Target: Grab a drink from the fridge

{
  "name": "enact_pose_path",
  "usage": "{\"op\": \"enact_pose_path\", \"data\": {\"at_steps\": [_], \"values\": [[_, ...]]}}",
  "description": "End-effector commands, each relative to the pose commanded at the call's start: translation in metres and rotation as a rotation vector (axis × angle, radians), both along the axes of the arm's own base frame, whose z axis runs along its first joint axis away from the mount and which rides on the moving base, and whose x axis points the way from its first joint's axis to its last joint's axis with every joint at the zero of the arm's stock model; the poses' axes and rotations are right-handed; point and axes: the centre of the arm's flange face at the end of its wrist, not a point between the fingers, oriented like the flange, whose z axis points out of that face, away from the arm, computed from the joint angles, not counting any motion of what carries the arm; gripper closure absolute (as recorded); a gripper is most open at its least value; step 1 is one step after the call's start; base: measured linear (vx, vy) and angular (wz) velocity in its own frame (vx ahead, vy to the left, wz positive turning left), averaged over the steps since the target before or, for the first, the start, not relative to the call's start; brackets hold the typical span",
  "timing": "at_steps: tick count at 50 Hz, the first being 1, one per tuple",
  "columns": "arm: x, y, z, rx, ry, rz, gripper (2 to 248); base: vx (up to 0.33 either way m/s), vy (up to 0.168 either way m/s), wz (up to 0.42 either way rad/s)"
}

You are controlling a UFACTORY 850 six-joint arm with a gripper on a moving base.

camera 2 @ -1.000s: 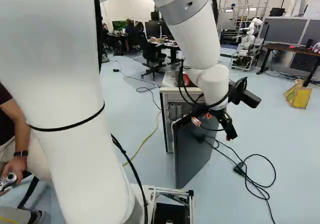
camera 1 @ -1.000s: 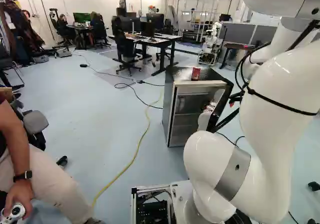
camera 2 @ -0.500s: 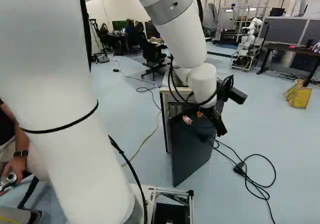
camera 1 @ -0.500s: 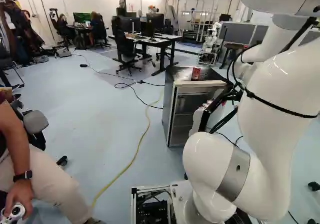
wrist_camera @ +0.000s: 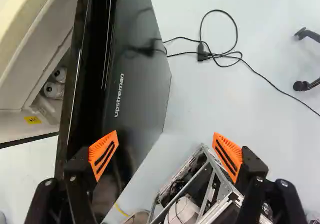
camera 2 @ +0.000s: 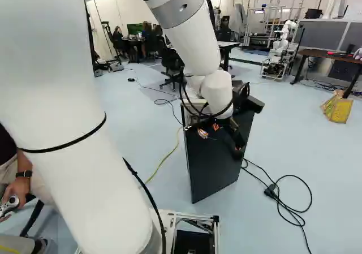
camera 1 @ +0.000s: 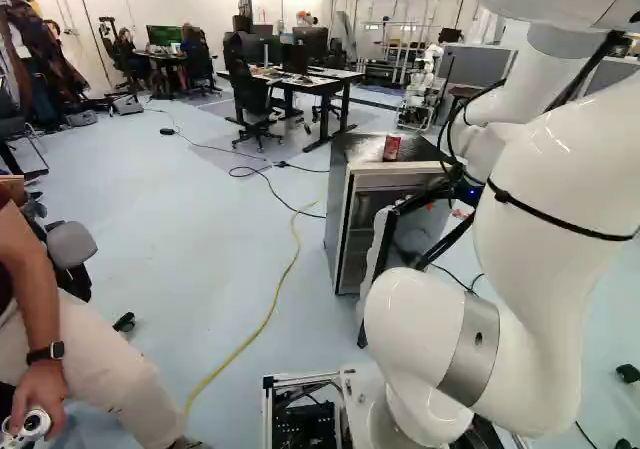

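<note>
Fridge (camera 1: 339, 204) stood open, drinks within

Left base view: red can (camera 1: 391, 148) stood near the fridge top's front edge.
Right base view: gripper (camera 2: 220, 141) hung by the door (camera 2: 215, 172).
Wrist view: orange pads (wrist_camera: 103, 155) stood wide apart; pale cans (wrist_camera: 53, 90) sat inside, beyond the door's edge.

From the base (camera 1: 308, 424), the fridge (camera 1: 338, 209) stands at twelve o'clock, a can (camera 1: 391, 148) on top. Beyond it is a desk (camera 1: 318, 81); a cable (camera 2: 271, 190) lies at one o'clock.
</note>
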Motion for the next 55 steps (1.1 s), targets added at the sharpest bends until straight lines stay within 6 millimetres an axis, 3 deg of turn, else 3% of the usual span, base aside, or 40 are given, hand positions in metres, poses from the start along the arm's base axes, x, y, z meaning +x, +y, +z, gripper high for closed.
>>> {"op": "enact_pose_path", "data": {"at_steps": [55], "values": [[0.064,0.077,0.000,-0.002,-0.003,0.231,3,0.000,0.000,0.000]]}}
